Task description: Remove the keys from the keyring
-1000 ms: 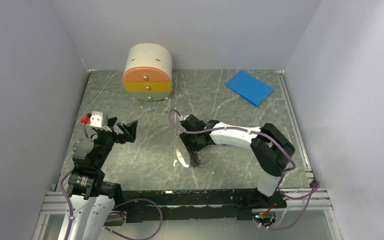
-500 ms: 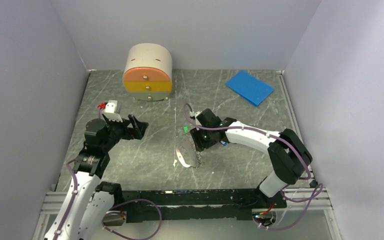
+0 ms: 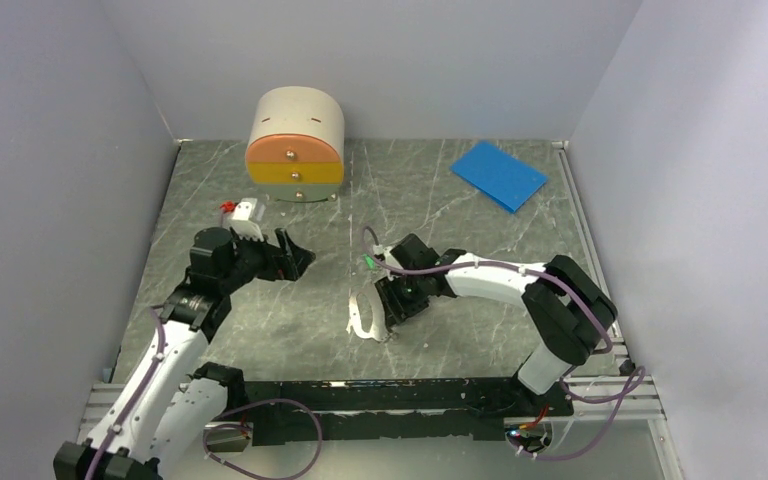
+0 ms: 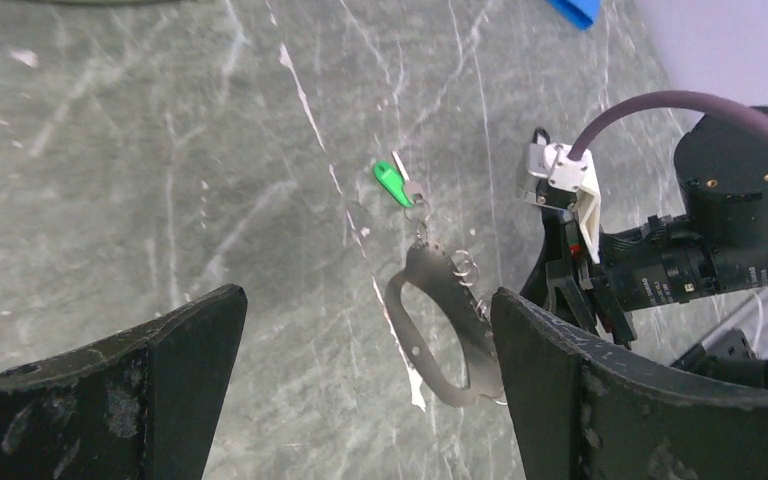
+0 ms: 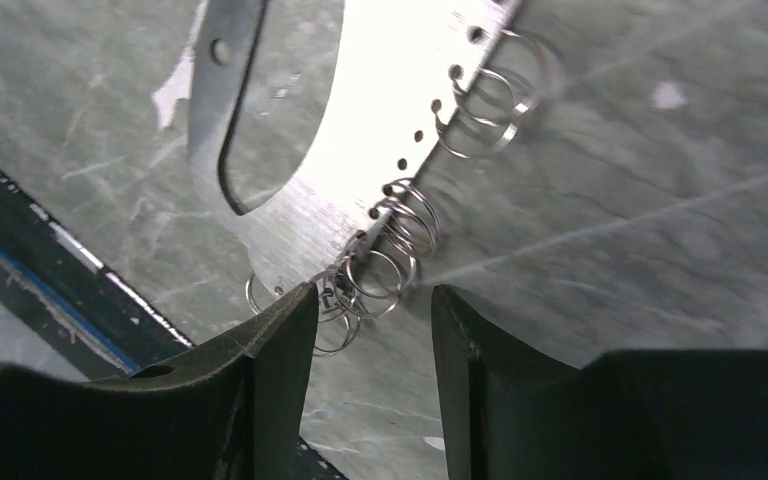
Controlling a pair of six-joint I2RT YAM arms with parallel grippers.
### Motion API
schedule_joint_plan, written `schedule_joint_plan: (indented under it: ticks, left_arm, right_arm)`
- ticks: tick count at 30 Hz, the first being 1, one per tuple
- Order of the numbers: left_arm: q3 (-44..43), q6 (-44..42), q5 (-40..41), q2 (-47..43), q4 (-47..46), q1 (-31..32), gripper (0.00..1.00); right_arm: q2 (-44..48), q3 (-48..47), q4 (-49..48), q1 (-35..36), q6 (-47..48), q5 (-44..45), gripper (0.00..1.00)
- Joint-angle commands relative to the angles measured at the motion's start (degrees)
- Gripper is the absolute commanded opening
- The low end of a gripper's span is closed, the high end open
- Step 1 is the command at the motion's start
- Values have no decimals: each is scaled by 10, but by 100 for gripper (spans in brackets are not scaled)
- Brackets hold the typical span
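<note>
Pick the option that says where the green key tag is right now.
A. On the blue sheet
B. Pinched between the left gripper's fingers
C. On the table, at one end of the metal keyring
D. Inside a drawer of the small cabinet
C: the green key tag lies flat on the table, linked to the far end of the keyring, while the left gripper is open with nothing between its fingers.
</note>
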State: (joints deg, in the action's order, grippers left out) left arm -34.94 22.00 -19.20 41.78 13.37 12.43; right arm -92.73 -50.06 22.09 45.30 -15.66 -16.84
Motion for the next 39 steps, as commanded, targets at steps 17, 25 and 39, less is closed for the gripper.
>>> schedule_joint_plan:
  ticks: [17,25,39]
  left_arm:
    - [-17,48,-31,250,-156,103,98]
    - [-68,63,-51,412,-255,140,98]
    - [-95,76,-95,551,-325,155,58]
  right_arm:
    - [118,5,-75,-156,24,-87,55]
    - [87,17,-214,-221,-67,-181,73]
    - [-50,-32,-233,-214,-162,-177,64]
